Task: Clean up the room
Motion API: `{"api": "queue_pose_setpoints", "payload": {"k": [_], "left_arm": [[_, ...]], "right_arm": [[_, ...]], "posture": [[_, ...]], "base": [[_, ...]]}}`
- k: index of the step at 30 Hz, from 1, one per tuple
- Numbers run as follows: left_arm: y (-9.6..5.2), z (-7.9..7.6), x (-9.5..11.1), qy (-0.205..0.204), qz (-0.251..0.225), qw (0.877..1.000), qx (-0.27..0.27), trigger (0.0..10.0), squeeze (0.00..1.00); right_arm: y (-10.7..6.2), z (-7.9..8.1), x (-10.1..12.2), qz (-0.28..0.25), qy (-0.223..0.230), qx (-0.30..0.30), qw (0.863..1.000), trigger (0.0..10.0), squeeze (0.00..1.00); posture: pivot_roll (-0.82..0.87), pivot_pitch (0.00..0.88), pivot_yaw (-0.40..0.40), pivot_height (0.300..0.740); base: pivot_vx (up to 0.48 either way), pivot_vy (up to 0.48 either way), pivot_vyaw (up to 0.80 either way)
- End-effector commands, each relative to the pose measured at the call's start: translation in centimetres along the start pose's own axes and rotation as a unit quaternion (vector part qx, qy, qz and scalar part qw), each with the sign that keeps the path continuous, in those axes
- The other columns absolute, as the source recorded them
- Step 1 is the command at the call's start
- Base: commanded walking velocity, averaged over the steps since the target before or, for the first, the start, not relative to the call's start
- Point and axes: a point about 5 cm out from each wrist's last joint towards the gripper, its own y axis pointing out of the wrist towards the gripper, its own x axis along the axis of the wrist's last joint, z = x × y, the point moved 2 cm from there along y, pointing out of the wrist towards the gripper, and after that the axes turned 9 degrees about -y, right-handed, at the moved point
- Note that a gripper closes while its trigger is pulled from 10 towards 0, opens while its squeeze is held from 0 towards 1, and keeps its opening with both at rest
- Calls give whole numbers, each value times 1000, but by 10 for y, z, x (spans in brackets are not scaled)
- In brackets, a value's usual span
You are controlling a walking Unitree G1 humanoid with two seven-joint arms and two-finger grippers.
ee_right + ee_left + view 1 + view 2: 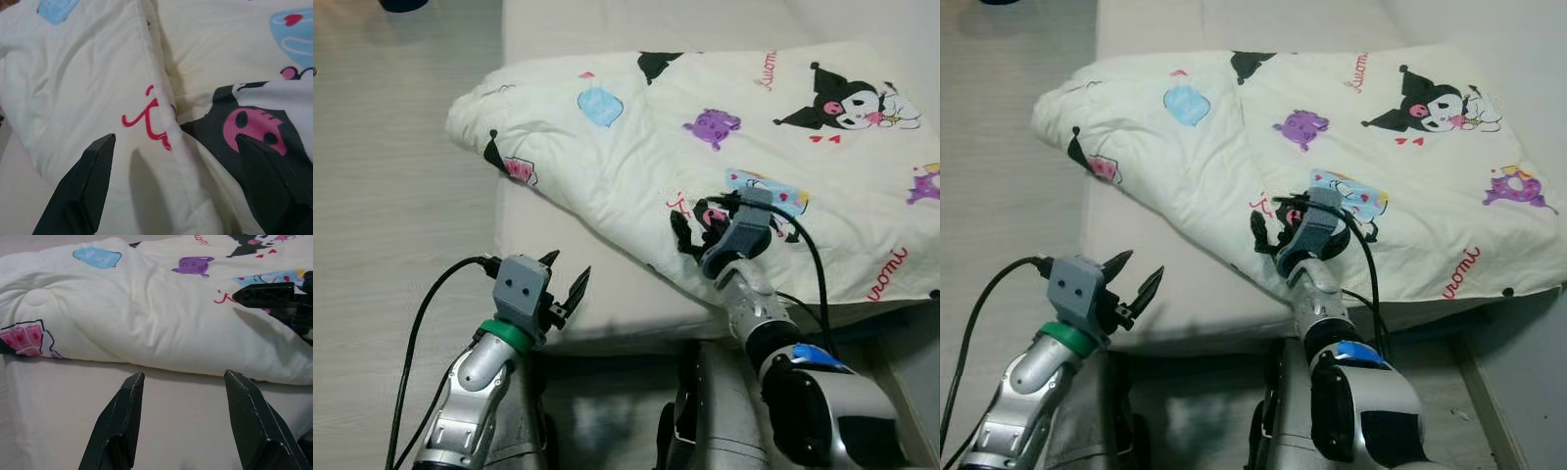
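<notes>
1. Over the near edge of the mattress [607,304], the left gripper [566,284] hangs with its jaws released and nothing between them; in the left wrist view its fingers [120,426] frame bare sheet, just short of the quilt's [705,147] near fold.
2. At the quilt's near border, the right gripper [176,161] stands with its jaws spread wide and unclenched. Its fingertips [98,161] hover just above the fabric on either side of a stitched seam [156,83] beside the red lettering [146,117] and a dark cartoon print [254,127].
3. The quilt lies across the middle and far side of the mattress, bunched toward its left edge, with its near border along the near edge. Judge it soft, padded, limp and fairly light: it will sag and drag rather than lift as one piece.
4. You would do best to pinch a bunched ridge or the doubled seam, since flat cloth will likely slip from narrow fingers. The rolled left corner [475,117] offers a thick second hold.
5. The quilt's right side is cut off by the frame, so you cannot judge its full extent or layering. Its underside and anything beneath are hidden. The dark gap [607,411] below the mattress's near edge is too shadowed to read.
</notes>
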Motion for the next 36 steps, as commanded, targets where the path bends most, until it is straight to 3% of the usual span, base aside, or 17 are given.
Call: {"api": "queue_pose_setpoints", "payload": {"k": [1,6,13,24,26,32,36], "left_arm": [[-3,-2,-5,-7,17,1000,-4,10000,0],[-3,-4,-3,-8,20,1000,-9,10000,0],[5,-12,9,-25,15,999,-41,10000,0],[7,-11,13,-40,15,998,-37,10000,0],[7,-10,13,-40,16,998,-37,10000,0],[9,-8,16,-48,15,998,-35,10000,0],[10,-7,18,-50,13,998,-33,10000,0]], "right_arm": [[-3,-9,-7,17,26,-21,999,10000,0],[-5,-15,-12,33,31,-30,999,10000,0],[-10,-15,-30,82,82,-24,993,10000,0],[-12,-20,-32,86,153,-46,983,10000,0],[-12,-17,-36,95,179,-36,979,10000,0],[-11,-7,-37,108,161,7,981,10000,0],[-7,9,-30,97,152,72,981,10000,0]], "posture": [[171,309,-8,564],[181,301,2,564],[184,281,-3,564],[173,317,2,564],[172,307,1,564],[166,305,3,564],[154,305,0,564]], "base": [[0,0,0],[0,0,0],[0,0,0],[0,0,0],[0,0,0],[0,0,0],[0,0,0]]}}
